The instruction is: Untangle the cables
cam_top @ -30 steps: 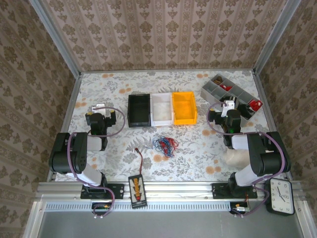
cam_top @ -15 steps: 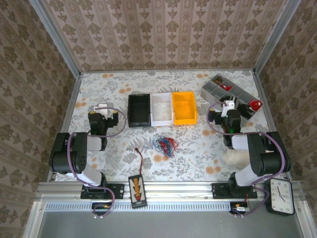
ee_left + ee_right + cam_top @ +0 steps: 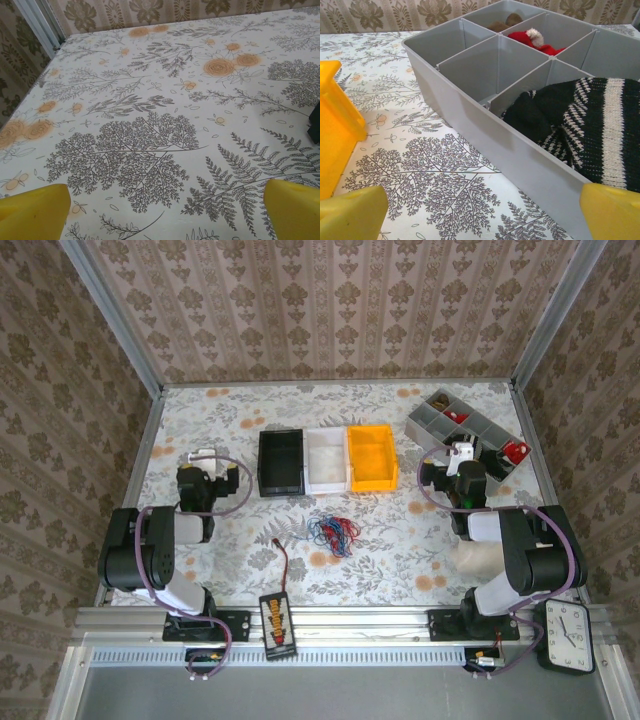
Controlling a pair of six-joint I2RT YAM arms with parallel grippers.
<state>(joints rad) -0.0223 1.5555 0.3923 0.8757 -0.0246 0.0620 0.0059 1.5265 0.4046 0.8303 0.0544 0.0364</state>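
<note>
The cables (image 3: 333, 532) lie as a small tangled bunch of thin red, blue and black loops on the floral tablecloth, mid-table, just in front of the bins. My left gripper (image 3: 203, 454) is well to their left. In the left wrist view the left gripper (image 3: 165, 215) is open, its yellow fingertips (image 3: 32, 212) wide apart over bare cloth. My right gripper (image 3: 462, 451) is far right of the cables. In the right wrist view the right gripper (image 3: 482, 215) is open too, low over the cloth beside the grey tray wall.
A black bin (image 3: 281, 462), a white bin (image 3: 327, 460) and a yellow bin (image 3: 372, 457) stand in a row behind the cables. A grey divided tray (image 3: 485, 125) with a knitted black-and-white item (image 3: 592, 125) sits back right. A connector box (image 3: 276, 621) lies at the near edge.
The left arm's wrist has shifted slightly to the left. The right arm and the cables have not moved.
</note>
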